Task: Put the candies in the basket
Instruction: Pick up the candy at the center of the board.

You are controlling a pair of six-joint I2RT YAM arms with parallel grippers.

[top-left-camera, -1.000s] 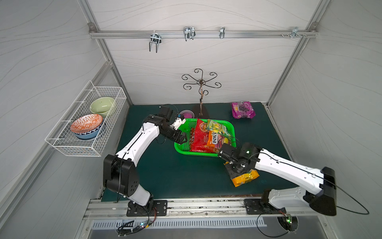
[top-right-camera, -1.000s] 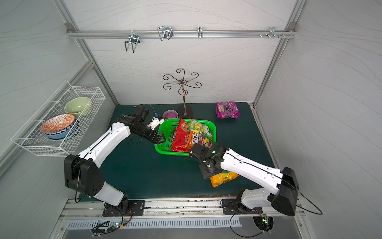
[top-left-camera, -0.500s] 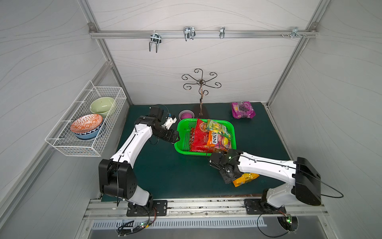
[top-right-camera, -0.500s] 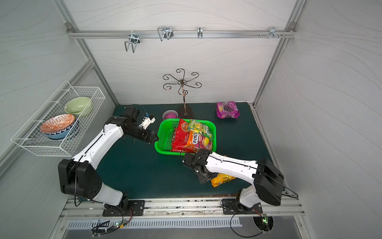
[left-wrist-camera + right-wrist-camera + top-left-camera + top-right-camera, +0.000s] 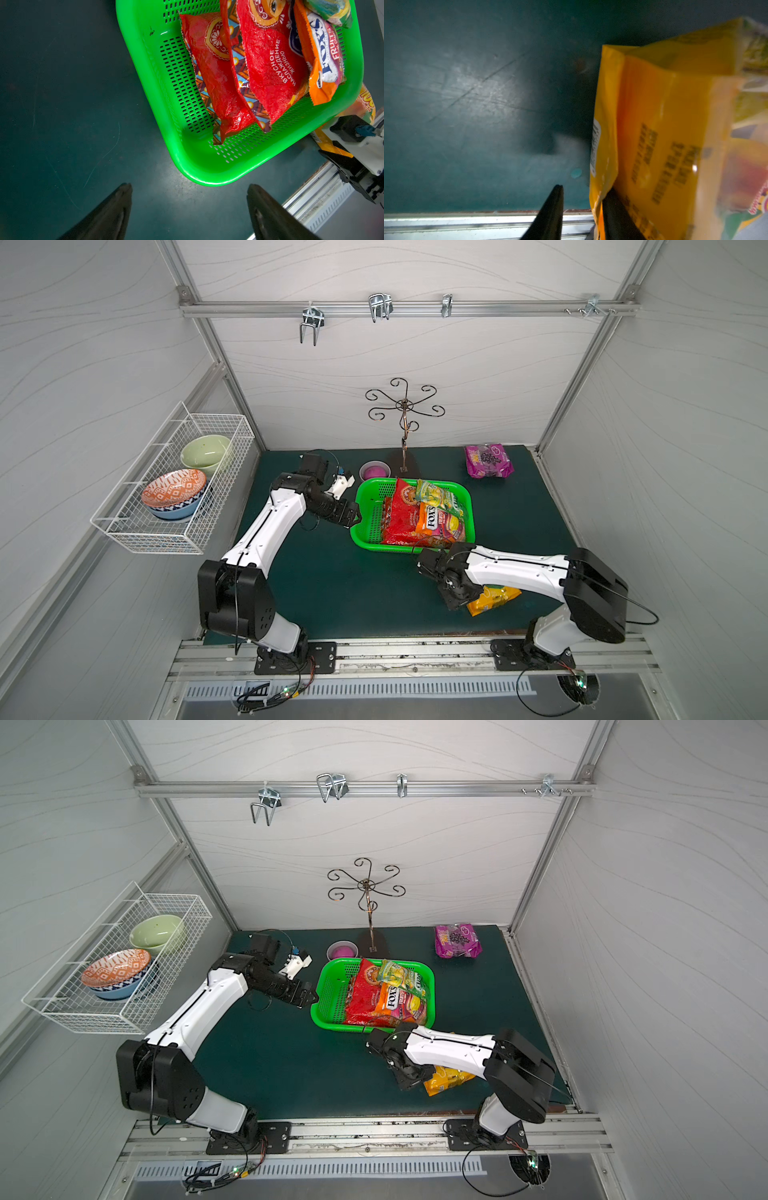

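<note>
The green mesh basket [image 5: 371, 510] sits mid-mat and holds 4 candy bags. 2 large red bags [image 5: 401, 516] lie side by side, an orange Fox's bag [image 5: 436, 524] rests on them toward the basket's 3 o'clock side, and a green-and-yellow bag [image 5: 438, 495] lies across the far end, at 1 o'clock of the basket's middle.

2 bags are outside it. The purple bag [image 5: 487, 460] lies flat on the dark green mat [image 5: 332, 580], well apart from the basket at its 1 o'clock, near the back wall. The yellow bag [image 5: 496, 597] lies at the basket's 5 o'clock, near the mat's front edge.

The right gripper [image 5: 583, 187] is down at that bag's 9 o'clock end. In the right wrist view its jaws stand a little apart, 1 finger at the bag's edge and the other over bare mat, so nothing is clamped. The left gripper [image 5: 189, 185] hangs at the basket's 9 o'clock, just beside the rim, jaws wide apart and empty.
</note>
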